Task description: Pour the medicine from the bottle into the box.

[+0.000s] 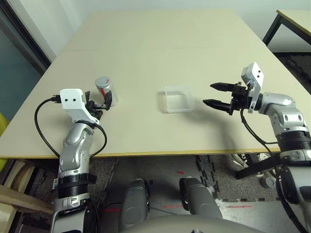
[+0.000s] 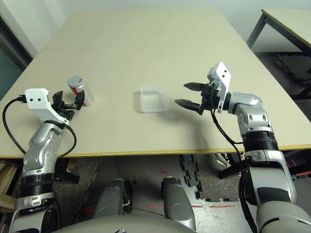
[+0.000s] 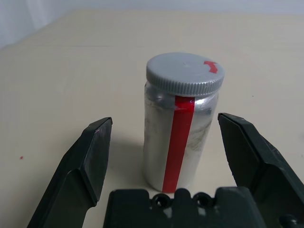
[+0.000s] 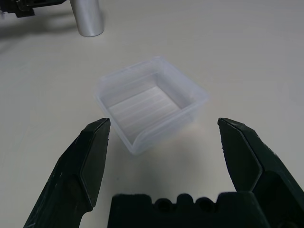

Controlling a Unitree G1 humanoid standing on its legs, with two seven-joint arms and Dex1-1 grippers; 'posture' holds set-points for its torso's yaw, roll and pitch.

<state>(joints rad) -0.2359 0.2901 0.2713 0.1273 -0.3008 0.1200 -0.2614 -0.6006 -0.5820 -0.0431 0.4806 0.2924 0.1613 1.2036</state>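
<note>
The bottle point(image 1: 106, 90) stands upright on the left part of the table, silvery with a red stripe point(image 3: 178, 137) down its side and a grey screw cap point(image 3: 184, 72) on top. My left gripper point(image 3: 165, 123) is open, its two fingers just short of the bottle without touching it. The box point(image 1: 178, 98), clear and shallow, sits near the table's middle with nothing showing inside it point(image 4: 152, 104). My right gripper point(image 1: 209, 94) hovers open just to the right of the box, pointing at it. The medicine is hidden.
The tan table point(image 1: 155, 43) stretches far back beyond both objects. Its front edge point(image 1: 160, 154) runs just under my arms. A second table with black legs point(image 1: 291, 19) stands at the back right. A black cable point(image 1: 41, 131) loops beside my left forearm.
</note>
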